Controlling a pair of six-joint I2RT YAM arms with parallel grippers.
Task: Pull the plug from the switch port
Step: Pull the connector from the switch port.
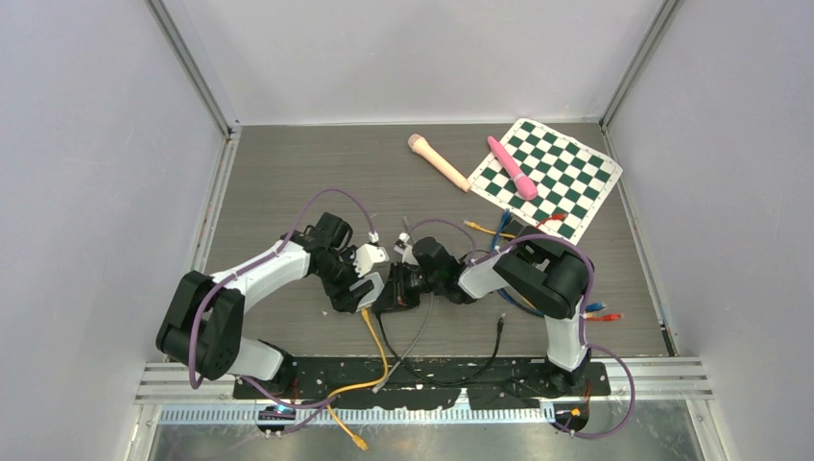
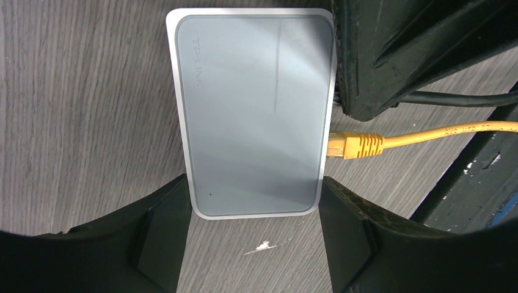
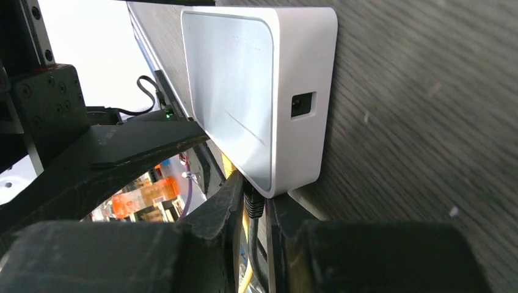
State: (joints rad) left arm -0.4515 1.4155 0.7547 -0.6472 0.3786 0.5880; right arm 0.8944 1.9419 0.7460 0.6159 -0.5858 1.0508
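So here's the setup: the switch lies flat on the counter right between the two arms, and everything hangs on the port face of that little box. The left claw straddles the switch's short end, one finger flush on each long side, so it looks clamped onto the body as a brace. The right claw sits on the port side and is pinched tight on the black plug, which is seated in a port near the far corner from the left claw's grip. Further along the same face, closer to the left claw, there's a yellow plug also seated, and nobody's touching that one. The bit that matters, imo: the black plug's long axis runs straight out of the port face, square to the switch's long side, and from the right wrist view it lines up pretty much with the claw's own fingers. So the pull looks like a plain straight retreat away from the switch along that line, no sideways component. The right arm is obviously the one to do it, since it's the one already holding the plug. I can't see the latch tab from any angle, so no idea if it's pressed down.
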